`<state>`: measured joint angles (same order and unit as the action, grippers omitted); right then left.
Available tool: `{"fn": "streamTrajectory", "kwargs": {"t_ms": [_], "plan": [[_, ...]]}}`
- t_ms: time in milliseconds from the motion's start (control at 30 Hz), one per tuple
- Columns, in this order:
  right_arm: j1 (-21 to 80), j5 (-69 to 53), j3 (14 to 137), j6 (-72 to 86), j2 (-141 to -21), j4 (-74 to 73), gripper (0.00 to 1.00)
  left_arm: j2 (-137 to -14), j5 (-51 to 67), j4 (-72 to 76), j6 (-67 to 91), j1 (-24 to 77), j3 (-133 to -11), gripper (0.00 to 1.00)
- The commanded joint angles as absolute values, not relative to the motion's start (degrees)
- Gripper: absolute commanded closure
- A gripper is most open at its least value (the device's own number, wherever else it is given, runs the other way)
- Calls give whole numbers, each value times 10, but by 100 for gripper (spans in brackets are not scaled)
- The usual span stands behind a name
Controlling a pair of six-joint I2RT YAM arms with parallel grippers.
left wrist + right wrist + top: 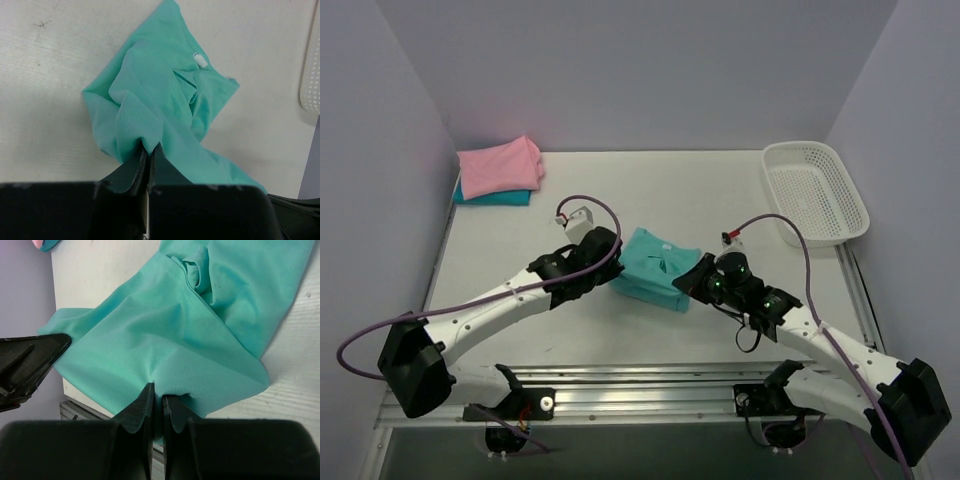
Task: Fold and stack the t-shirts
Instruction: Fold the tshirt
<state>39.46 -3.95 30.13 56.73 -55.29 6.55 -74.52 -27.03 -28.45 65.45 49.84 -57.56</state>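
My left pincer (149, 150) is pressed together on a fold of the teal-green t-shirt (165, 95). My right pincer (156, 392) pinches the same shirt at its opposite edge. It hangs over the table (650, 190) between my 2 arms. In the far left corner the pink t-shirt (498, 165) sits folded on the darker teal-blue t-shirt (495, 197), which looks folded too, though only a strip shows. The white basket (817, 190) stands far right.
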Motion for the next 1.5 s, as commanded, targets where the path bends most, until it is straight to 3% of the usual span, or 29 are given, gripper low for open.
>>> {"fn": "streamTrajectory", "kwargs": {"t_ms": [0,633,667,933,1033,1067,1133,1200,1333,1467], "plan": [[339,-81,329,523,-578,54,100,-781,-279,-275,603,456,-629,97],[169,-177,455,482,-845,153,100,-1060,-90,-145,468,297,-869,98],[139,-178,472,493,-864,169,100,-1124,-41,-118,455,287,-935,98],[88,-126,462,512,-882,192,100,-1302,85,-114,405,281,-1142,96],[59,-93,449,523,-888,209,100,-1354,128,-104,394,282,-1211,80],[50,-87,445,526,-892,225,100,-1365,140,-101,390,282,-1227,65],[24,-85,442,537,-910,227,100,-1392,146,-115,376,281,-1272,45],[14,-61,439,537,-921,236,100,-1401,150,-111,359,281,-1284,6],[-31,-50,425,560,-957,294,100,-1398,143,-111,349,279,-1273,6],[-48,-42,488,555,-1020,325,100,-1344,138,-34,350,282,-1185,6]]}}
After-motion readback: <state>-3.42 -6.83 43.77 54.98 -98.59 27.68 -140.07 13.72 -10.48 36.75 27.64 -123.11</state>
